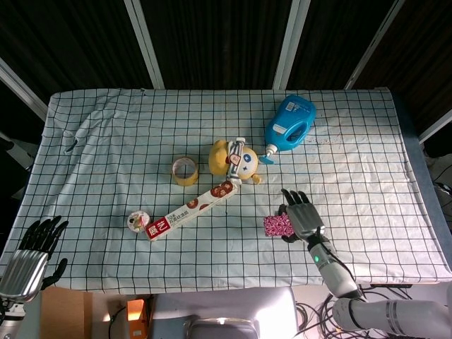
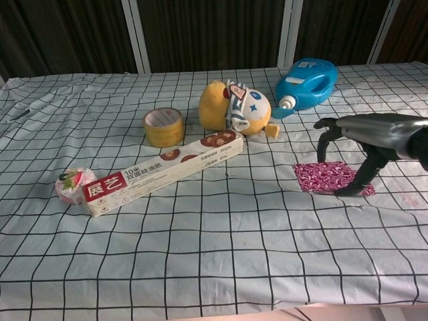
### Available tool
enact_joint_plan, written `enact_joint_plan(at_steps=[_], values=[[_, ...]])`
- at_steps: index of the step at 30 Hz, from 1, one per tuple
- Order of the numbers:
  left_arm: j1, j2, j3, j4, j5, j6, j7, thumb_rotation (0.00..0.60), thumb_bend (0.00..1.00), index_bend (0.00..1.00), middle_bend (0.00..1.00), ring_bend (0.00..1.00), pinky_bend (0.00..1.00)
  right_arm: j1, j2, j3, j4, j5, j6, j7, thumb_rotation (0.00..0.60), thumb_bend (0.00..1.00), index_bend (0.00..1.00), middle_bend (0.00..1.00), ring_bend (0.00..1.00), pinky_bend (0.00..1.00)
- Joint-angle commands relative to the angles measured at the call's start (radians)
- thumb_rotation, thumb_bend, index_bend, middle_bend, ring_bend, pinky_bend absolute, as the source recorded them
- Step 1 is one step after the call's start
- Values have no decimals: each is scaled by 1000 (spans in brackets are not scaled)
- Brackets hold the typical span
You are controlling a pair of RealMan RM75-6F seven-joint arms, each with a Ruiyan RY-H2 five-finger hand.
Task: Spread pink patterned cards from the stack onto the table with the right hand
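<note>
The pink patterned cards (image 1: 275,226) (image 2: 324,176) lie on the checked cloth, right of centre, fanned slightly to the left. My right hand (image 1: 299,215) (image 2: 369,134) arches over their right part. Its fingers are apart, and the fingertips (image 2: 320,158) come down on the cards at the far edge and the near right corner. It grips nothing. My left hand (image 1: 33,245) hangs off the table's near left corner, fingers spread and empty; only the head view shows it.
A blue detergent bottle (image 1: 289,121) (image 2: 306,81) lies behind the cards. A yellow plush toy (image 1: 233,159) (image 2: 234,107), tape roll (image 1: 185,170) (image 2: 164,126), long box (image 1: 191,209) (image 2: 160,171) and small round pack (image 1: 138,221) (image 2: 72,184) sit to the left.
</note>
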Motion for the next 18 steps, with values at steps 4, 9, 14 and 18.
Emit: enact_joint_plan(at_steps=[4, 9, 14, 18], values=[[0, 0, 0, 0, -1, -2, 0, 600, 419, 0, 13, 0, 14, -25, -33, -82, -40, -95, 17, -56, 600, 151, 551, 0, 0, 0], [1, 1, 0, 0, -1, 1, -2, 600, 420, 0, 13, 0, 14, -32, -93, -108, -1, -113, 28, -112, 600, 150, 522, 0, 0, 0], [3, 3, -1, 1, -2, 3, -7, 600, 421, 0, 13, 0, 14, -38, -121, -112, 24, -119, 29, -134, 600, 149, 430, 0, 0, 0], [2, 6, 0, 1, -2, 0, -14, 600, 420, 0, 13, 0, 14, -37, -103, -115, 10, -108, 10, -142, 600, 149, 267, 0, 0, 0]])
